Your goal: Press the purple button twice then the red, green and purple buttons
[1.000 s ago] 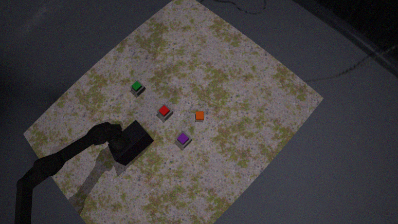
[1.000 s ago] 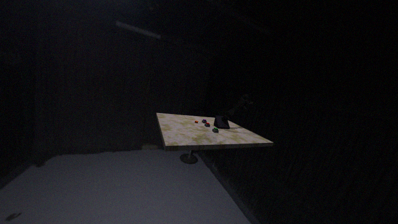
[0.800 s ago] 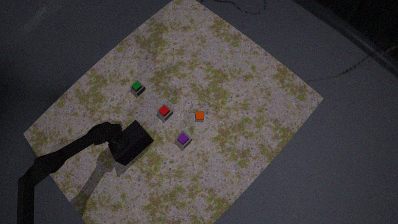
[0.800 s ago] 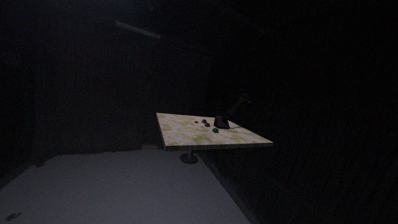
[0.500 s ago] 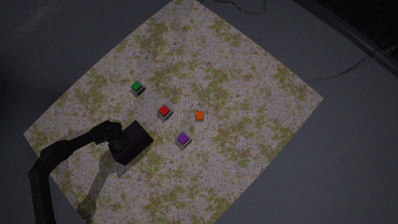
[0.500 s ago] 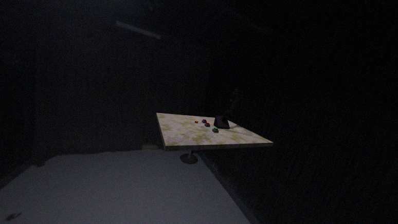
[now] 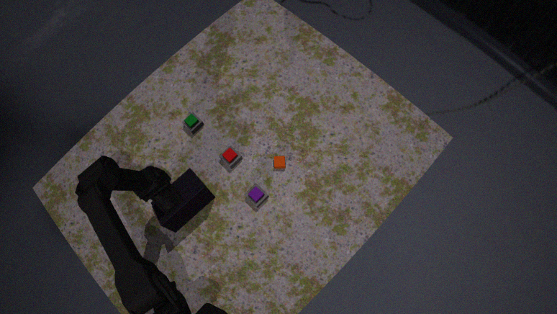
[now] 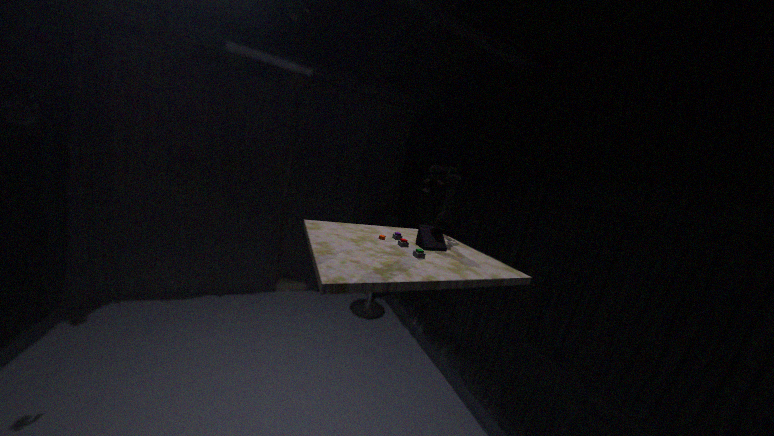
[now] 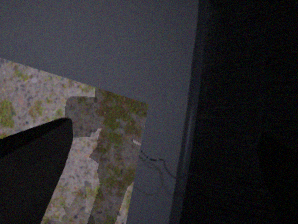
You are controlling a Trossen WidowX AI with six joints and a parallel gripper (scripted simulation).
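Entry: purple button, first press presumed

Item: tool, wide open, holding nothing. Item: purple button, on the desk, apart from our tool. Next, we judge: align above, press fully, release.

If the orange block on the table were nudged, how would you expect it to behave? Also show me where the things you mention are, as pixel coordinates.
The orange block [image 7: 279,162] [image 8: 382,237] would probably slide rather than roll, given its flat, square faces. It looks unlikely to tip, being low and squat. Its crisp edges suggest something stiff, though its weight is hard to judge.
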